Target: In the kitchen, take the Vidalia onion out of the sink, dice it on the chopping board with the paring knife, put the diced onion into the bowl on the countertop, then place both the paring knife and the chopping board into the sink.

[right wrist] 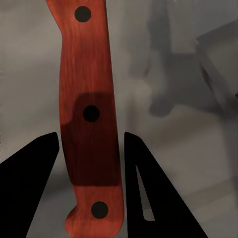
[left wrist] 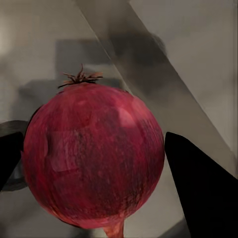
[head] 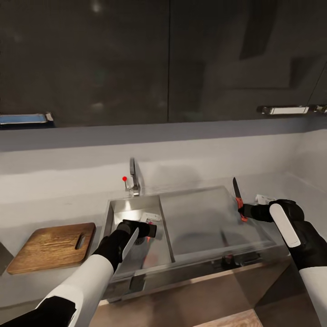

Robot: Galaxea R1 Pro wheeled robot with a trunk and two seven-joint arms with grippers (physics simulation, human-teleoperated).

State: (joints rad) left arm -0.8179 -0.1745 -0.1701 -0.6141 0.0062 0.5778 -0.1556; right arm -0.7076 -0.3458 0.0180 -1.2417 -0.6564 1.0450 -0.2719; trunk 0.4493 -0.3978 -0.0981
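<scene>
In the left wrist view a dark red Vidalia onion [left wrist: 91, 158] with a dry tuft sits between my black fingers [left wrist: 198, 188], which touch it on both sides. From the head, my left gripper [head: 144, 229] is down inside the sink [head: 131, 210] basin and hides the onion. Over the sink's flat draining part, my right gripper [head: 243, 211] is shut on the red-orange handle of the paring knife [head: 236, 193], whose blade points up; the handle [right wrist: 89, 124] is clamped between the pads. The chopping board [head: 52, 247] lies on the countertop [head: 45, 204] left of the sink. A white part peeks out at the back of the right gripper.
The chrome tap [head: 133, 178] and red knob [head: 124, 178] stand behind the basin. Glossy black upper cabinets [head: 163, 59] hang above the grey backsplash. The draining part [head: 204, 222] is bare. The counter's front edge runs just below both arms.
</scene>
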